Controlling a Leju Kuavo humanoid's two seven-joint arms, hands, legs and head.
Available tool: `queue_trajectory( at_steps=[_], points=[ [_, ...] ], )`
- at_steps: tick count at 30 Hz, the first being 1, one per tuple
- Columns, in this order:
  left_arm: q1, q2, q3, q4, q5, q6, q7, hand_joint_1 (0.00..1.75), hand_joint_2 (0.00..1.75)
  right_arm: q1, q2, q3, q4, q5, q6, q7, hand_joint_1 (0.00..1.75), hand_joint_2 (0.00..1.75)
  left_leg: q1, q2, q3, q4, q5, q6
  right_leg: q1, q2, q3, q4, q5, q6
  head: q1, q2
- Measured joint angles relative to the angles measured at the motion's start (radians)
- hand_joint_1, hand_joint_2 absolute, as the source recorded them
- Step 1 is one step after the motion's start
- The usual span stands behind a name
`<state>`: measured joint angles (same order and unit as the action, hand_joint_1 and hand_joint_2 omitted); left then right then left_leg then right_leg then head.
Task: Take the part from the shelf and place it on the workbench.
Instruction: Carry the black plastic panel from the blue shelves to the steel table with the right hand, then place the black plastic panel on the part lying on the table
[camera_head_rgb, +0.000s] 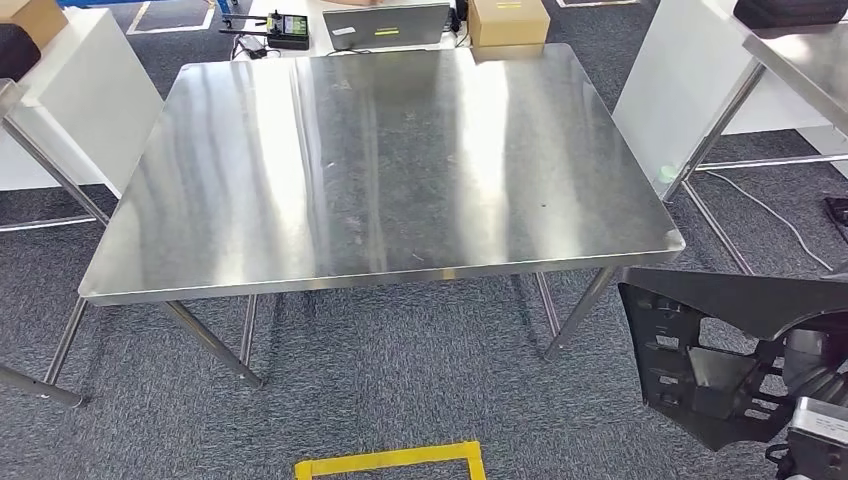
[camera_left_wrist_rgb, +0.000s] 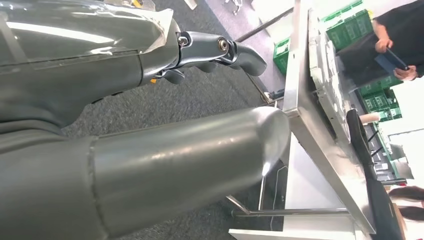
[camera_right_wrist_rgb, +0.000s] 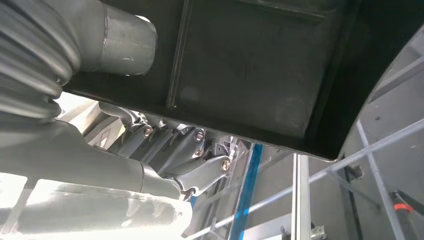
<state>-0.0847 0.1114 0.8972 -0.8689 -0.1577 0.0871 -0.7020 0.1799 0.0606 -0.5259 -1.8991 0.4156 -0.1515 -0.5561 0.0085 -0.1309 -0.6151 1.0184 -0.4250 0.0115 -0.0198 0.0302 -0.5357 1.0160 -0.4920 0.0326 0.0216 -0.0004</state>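
1. The right hand (camera_right_wrist_rgb: 165, 160) is clamped on the part (camera_right_wrist_rgb: 240, 65). In the right wrist view the thumb lies on one face of the black panel and the dark fingers (camera_right_wrist_rgb: 200, 150) curl under its edge.
2. The left hand (camera_left_wrist_rgb: 210, 50) holds nothing. Its fingers are bent inward but not fully together, and it is held up well above the floor.
3. The part (camera_head_rgb: 720, 350) is a black plastic piece with ribs and cut-outs. In the head view it is low at the robot's right, off the bench (camera_head_rgb: 380, 180) and below its near right corner.
4. Risk, as I judge it: the part is wide and is held at one edge only, so it may turn in the grip, or hit the bench corner or leg when it is lifted.
5. If it is let go before it rests flat, it may slide off the smooth steel top.
6. The head view gives the part's place against the bench, but not the grip. The right wrist view gives the grip. The left wrist view adds a person (camera_left_wrist_rgb: 395, 45) standing beyond a table.
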Motion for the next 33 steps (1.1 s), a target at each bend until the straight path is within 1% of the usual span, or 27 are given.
queue_trajectory(
  at_steps=[2,3,4,5,6,7,8,9,11,13,15,16,17,18,19,20,21,22,23,24,25,26,28,29,30,31,33],
  points=[
    [0.004,0.000,-0.012,-0.008,0.001,0.014,0.000,0.00,0.00,0.001,0.000,0.003,0.000,0.000,-0.005,0.000,1.75,1.75,0.000,0.053,-0.023,0.043,-0.028,-0.010,-0.005,-0.022,0.001,-0.004,0.004,-0.015,-0.002,0.000],
    [0.005,0.000,-0.019,-0.009,0.001,0.023,0.000,0.00,0.00,0.002,0.000,0.004,0.000,0.001,-0.007,0.000,1.75,1.75,0.001,0.087,-0.046,0.094,-0.057,-0.014,-0.005,-0.033,0.001,-0.005,0.004,-0.021,-0.003,0.000],
    [0.006,0.000,-0.028,-0.008,0.006,0.033,0.000,0.00,0.00,0.004,0.000,0.004,0.000,0.001,-0.010,0.000,1.75,1.75,0.002,0.111,-0.079,0.159,-0.090,-0.018,-0.003,-0.045,0.001,-0.005,0.003,-0.026,-0.004,0.000],
    [0.008,-0.001,-0.038,-0.005,0.021,0.045,0.000,0.00,0.00,0.004,0.000,0.004,0.000,0.000,-0.013,0.000,1.75,1.75,0.004,0.120,-0.110,0.221,-0.116,-0.021,-0.001,-0.056,0.000,-0.004,0.003,-0.029,-0.004,0.000],
    [0.012,-0.001,-0.054,0.001,0.049,0.064,0.000,0.00,0.00,0.004,0.000,0.004,0.000,-0.003,-0.016,0.000,1.75,1.75,0.006,0.124,-0.131,0.263,-0.128,-0.024,0.000,-0.068,-0.001,-0.004,0.002,-0.030,-0.004,0.000],
    [0.017,0.002,-0.075,0.011,0.081,0.083,0.001,0.00,0.00,0.004,0.000,0.004,0.000,-0.005,-0.021,0.000,1.75,1.75,0.008,0.127,-0.136,0.272,-0.122,-0.025,0.001,-0.080,-0.001,-0.004,0.001,-0.031,-0.004,0.000],
    [0.021,0.005,-0.097,0.024,0.105,0.098,0.001,0.00,0.00,0.003,-0.002,0.004,0.000,-0.008,-0.024,0.002,1.75,1.75,0.009,0.131,-0.121,0.244,-0.101,-0.025,0.001,-0.091,0.001,-0.004,0.000,-0.031,-0.004,0.000],
    [0.024,0.008,-0.118,0.036,0.115,0.104,0.001,0.00,0.00,0.002,-0.004,0.004,0.000,-0.009,-0.027,0.005,1.75,1.75,0.009,0.140,-0.091,0.189,-0.072,-0.023,0.001,-0.104,0.003,-0.004,-0.002,-0.030,-0.005,0.000],
    [0.018,0.005,-0.124,0.056,0.042,0.078,0.002,0.00,0.00,-0.005,-0.013,0.004,-0.001,-0.005,-0.025,0.024,1.75,1.75,0.005,0.182,-0.024,0.065,-0.030,-0.013,0.008,-0.127,0.009,-0.004,-0.008,-0.022,-0.003,0.000],
    [0.010,-0.004,-0.096,0.079,-0.065,0.050,0.002,0.00,0.00,-0.029,-0.036,0.004,-0.001,0.023,-0.019,0.065,1.75,1.75,-0.003,0.205,0.003,0.012,-0.022,-0.001,0.015,-0.145,0.014,-0.005,-0.013,-0.011,-0.001,0.000],
    [0.009,-0.010,-0.067,0.110,-0.103,0.048,0.002,0.00,0.00,-0.085,-0.087,0.003,0.010,0.075,-0.006,0.150,1.75,1.75,-0.008,0.186,0.000,0.008,-0.018,0.013,0.015,-0.157,0.015,-0.007,-0.013,0.002,-0.001,0.000],
    [0.010,-0.012,-0.060,0.125,-0.100,0.050,0.002,0.00,0.00,-0.135,-0.129,0.001,0.028,0.098,0.010,0.208,1.75,1.75,-0.009,0.176,0.001,0.003,-0.014,0.022,0.014,-0.149,0.012,-0.002,-0.017,0.009,0.000,0.000],
    [0.010,-0.014,-0.056,0.138,-0.093,0.055,0.002,0.00,0.00,-0.200,-0.189,-0.003,0.063,0.115,0.037,0.271,1.75,1.75,-0.008,0.167,0.002,-0.002,-0.009,0.031,0.011,-0.128,0.003,0.017,-0.028,0.011,0.001,0.000],
    [0.009,-0.017,-0.055,0.152,-0.083,0.060,0.002,0.00,0.00,-0.288,-0.265,-0.005,0.115,0.132,0.070,0.331,1.75,1.75,-0.007,0.159,0.002,-0.006,-0.003,0.039,0.009,-0.100,-0.018,0.057,-0.049,0.011,0.003,0.000],
    [0.007,-0.020,-0.057,0.166,-0.072,0.066,0.002,0.00,0.00,-0.395,-0.347,-0.002,0.186,0.152,0.106,0.381,1.75,1.75,-0.010,0.151,-0.001,-0.007,0.000,0.045,0.006,-0.069,-0.049,0.117,-0.076,0.006,0.005,0.000],
    [0.004,-0.023,-0.059,0.181,-0.063,0.071,0.002,0.00,0.00,-0.518,-0.433,0.010,0.271,0.178,0.138,0.422,1.75,1.75,-0.013,0.142,-0.006,-0.007,0.004,0.050,0.004,-0.051,-0.086,0.189,-0.104,0.002,0.007,0.000],
    [0.001,-0.026,-0.063,0.194,-0.056,0.075,0.002,0.00,0.00,-0.642,-0.510,0.030,0.357,0.202,0.162,0.449,1.75,1.75,-0.017,0.131,-0.011,-0.006,0.008,0.053,0.004,-0.041,-0.118,0.250,-0.123,0.001,0.008,0.000],
    [-0.001,-0.028,-0.067,0.206,-0.052,0.078,0.002,0.00,0.00,-0.750,-0.577,0.055,0.435,0.221,0.177,0.464,1.75,1.75,-0.019,0.117,-0.015,-0.006,0.011,0.056,0.005,-0.037,-0.135,0.282,-0.127,0.005,0.008,0.000],
    [-0.003,-0.030,-0.070,0.215,-0.050,0.080,0.002,0.00,0.00,-0.838,-0.632,0.080,0.500,0.231,0.185,0.471,1.75,1.75,-0.019,0.099,-0.016,-0.005,0.014,0.056,0.005,-0.034,-0.132,0.274,-0.113,0.014,0.008,0.000],
    [-0.003,-0.032,-0.073,0.222,-0.048,0.082,0.002,0.00,0.00,-0.900,-0.675,0.101,0.551,0.234,0.189,0.475,1.75,1.75,-0.017,0.080,-0.016,-0.004,0.016,0.055,0.003,-0.028,-0.110,0.226,-0.084,0.025,0.008,0.000],
    [-0.004,-0.033,-0.074,0.229,-0.046,0.084,0.002,0.00,0.00,-0.945,-0.710,0.119,0.592,0.233,0.192,0.479,1.75,1.75,-0.014,0.059,-0.017,-0.003,0.017,0.052,-0.001,-0.011,-0.077,0.153,-0.047,0.037,0.009,0.000],
    [-0.004,-0.033,-0.076,0.234,-0.044,0.086,0.002,0.00,0.00,-0.980,-0.736,0.133,0.627,0.231,0.191,0.482,1.75,1.75,-0.012,0.040,-0.020,0.000,0.020,0.048,-0.006,0.016,-0.049,0.083,-0.018,0.045,0.009,0.000],
    [-0.005,-0.033,-0.079,0.243,-0.040,0.088,0.002,0.00,0.00,-1.015,-0.773,0.153,0.673,0.225,0.185,0.489,1.75,1.75,-0.009,0.004,-0.036,0.002,0.028,0.035,-0.010,0.055,-0.019,0.002,0.006,0.044,0.009,0.000],
    [-0.003,-0.033,-0.081,0.246,-0.039,0.087,0.002,0.00,0.00,-1.023,-0.784,0.162,0.687,0.223,0.182,0.490,1.75,1.75,-0.008,-0.011,-0.044,0.002,0.034,0.028,-0.008,0.056,-0.017,-0.004,0.004,0.037,0.008,0.000],
    [-0.001,-0.032,-0.083,0.249,-0.038,0.087,0.002,0.00,0.00,-1.028,-0.791,0.170,0.697,0.223,0.179,0.491,1.75,1.75,-0.006,-0.024,-0.051,0.000,0.039,0.021,-0.010,0.043,-0.016,-0.005,0.004,0.031,0.008,0.000],
    [0.000,-0.032,-0.084,0.251,-0.037,0.087,0.002,0.00,0.00,-1.032,-0.796,0.177,0.706,0.223,0.178,0.492,1.75,1.75,-0.008,-0.014,-0.056,0.002,0.039,0.016,-0.012,0.030,-0.015,-0.007,0.006,0.027,0.007,0.000],
    [-0.001,-0.029,-0.085,0.254,-0.036,0.086,0.002,0.00,0.00,-1.041,-0.806,0.186,0.717,0.223,0.176,0.492,1.75,1.75,-0.013,0.050,-0.082,0.050,0.013,0.006,-0.017,0.002,-0.008,-0.010,0.007,0.013,0.001,0.000]
  ],
)
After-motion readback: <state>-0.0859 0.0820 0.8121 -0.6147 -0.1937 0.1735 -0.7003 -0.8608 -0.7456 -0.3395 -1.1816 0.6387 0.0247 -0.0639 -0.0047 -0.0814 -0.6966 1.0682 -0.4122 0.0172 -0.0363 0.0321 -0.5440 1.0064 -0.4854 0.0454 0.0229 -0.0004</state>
